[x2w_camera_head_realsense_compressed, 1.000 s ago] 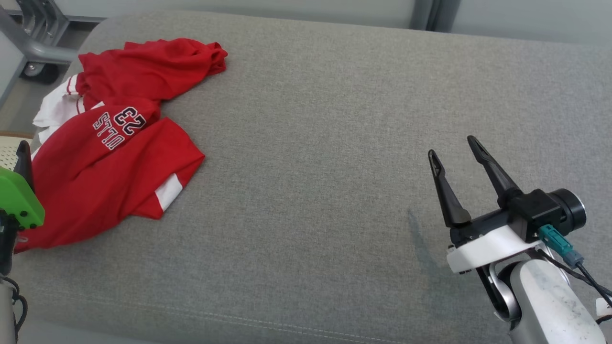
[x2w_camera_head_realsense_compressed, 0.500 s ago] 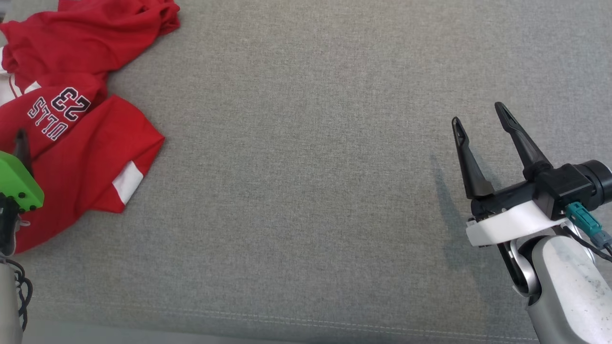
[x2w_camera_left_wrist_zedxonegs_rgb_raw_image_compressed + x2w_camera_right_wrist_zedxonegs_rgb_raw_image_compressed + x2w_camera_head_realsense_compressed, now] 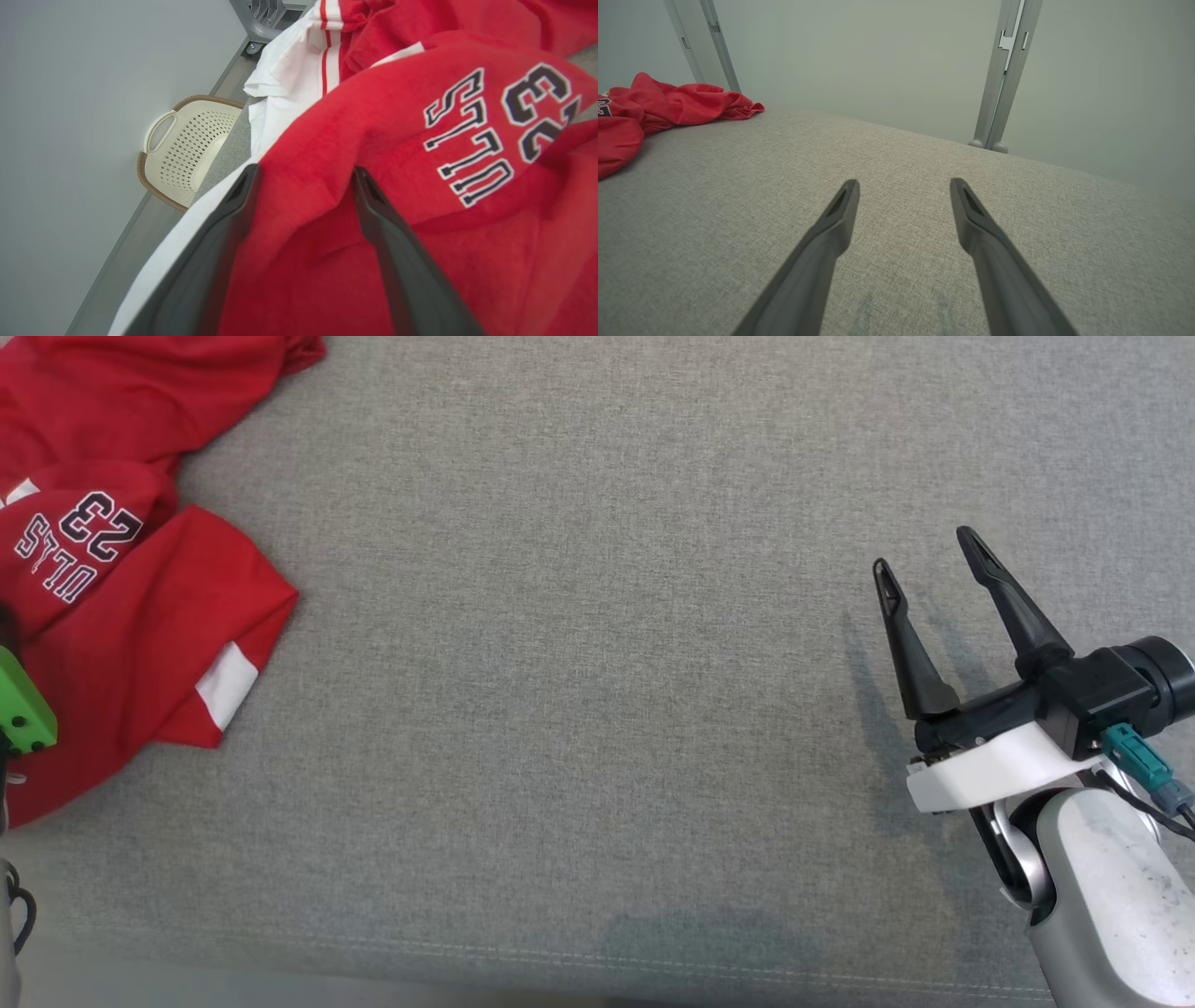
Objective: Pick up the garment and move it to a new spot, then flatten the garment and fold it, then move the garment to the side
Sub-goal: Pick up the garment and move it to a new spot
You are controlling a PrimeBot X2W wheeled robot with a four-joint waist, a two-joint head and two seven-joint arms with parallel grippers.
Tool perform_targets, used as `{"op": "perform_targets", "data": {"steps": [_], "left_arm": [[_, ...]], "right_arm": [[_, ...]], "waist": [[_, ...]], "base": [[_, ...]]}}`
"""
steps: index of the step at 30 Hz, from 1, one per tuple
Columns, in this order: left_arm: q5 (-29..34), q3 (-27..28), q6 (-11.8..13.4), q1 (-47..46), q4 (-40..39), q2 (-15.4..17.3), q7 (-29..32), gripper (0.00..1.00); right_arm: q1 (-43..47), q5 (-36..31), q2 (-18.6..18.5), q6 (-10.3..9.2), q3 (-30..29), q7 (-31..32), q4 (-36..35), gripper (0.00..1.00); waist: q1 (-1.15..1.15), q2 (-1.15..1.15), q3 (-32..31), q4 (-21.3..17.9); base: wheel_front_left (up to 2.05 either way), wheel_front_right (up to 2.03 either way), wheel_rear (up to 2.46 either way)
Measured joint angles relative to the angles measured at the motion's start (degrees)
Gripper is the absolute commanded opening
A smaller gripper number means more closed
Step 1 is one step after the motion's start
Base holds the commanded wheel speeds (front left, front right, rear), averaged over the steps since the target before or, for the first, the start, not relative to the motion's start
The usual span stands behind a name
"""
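Observation:
The garment [image 3: 121, 635] is a crumpled red jersey with white trim and a dark "23" print, lying at the far left of the grey cushion [image 3: 579, 663]. In the left wrist view my left gripper [image 3: 306, 175] stands open right over the garment [image 3: 373, 107], one finger on each side of a red fold, not closed on it. Its green wrist mount [image 3: 21, 709] shows at the head view's left edge. My right gripper [image 3: 924, 551] is open and holds nothing above bare cushion at the right, far from the garment [image 3: 668, 105].
A cream perforated basket [image 3: 187, 144] sits on the floor beyond the cushion's left end, beside a grey metal frame on a caster [image 3: 261, 18]. Grey upright posts [image 3: 1004, 74] stand against the wall behind the cushion. A stitched seam [image 3: 597, 961] runs along the front edge.
The head camera has swung, so the garment now shows further up and left and the room behind has dropped out. Both grippers stay open; the green mount sits closer to the left edge.

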Motion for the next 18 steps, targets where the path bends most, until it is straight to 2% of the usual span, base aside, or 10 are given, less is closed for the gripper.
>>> {"op": "perform_targets", "data": {"steps": [5, 7, 8, 18], "left_arm": [[-0.1, -0.5, 0.0, -0.2, 2.0, -0.7, -0.7, 1.0], [-0.1, -0.7, 0.0, -0.6, 2.9, -1.3, -1.0, 0.36], [-0.1, -0.8, 0.0, -1.0, 3.3, -1.5, -1.1, 0.0], [-0.2, -1.4, -1.0, -4.1, 5.1, -2.3, -5.2, 0.0]], "right_arm": [[-0.1, 0.0, -0.5, 0.0, 0.0, 0.0, 0.0, 1.0], [-0.1, 0.0, -0.8, 0.0, -0.2, 0.0, 0.0, 1.0], [-0.1, 0.0, -1.0, 0.0, -0.3, 0.0, 0.0, 1.0], [-0.1, 0.0, -1.0, -0.11, -1.3, 0.0, 1.1, 1.0]], "waist": [[0.0, 0.0, 0.7, -0.6], [0.0, 0.0, 0.9, -0.7], [0.0, 0.0, 0.9, -0.8], [0.0, 0.0, 0.0, -0.1]], "base": [[0.0, 0.0, 0.0], [0.0, 0.0, 0.0], [0.0, 0.0, 0.0], [0.0, 0.0, 0.0]]}}
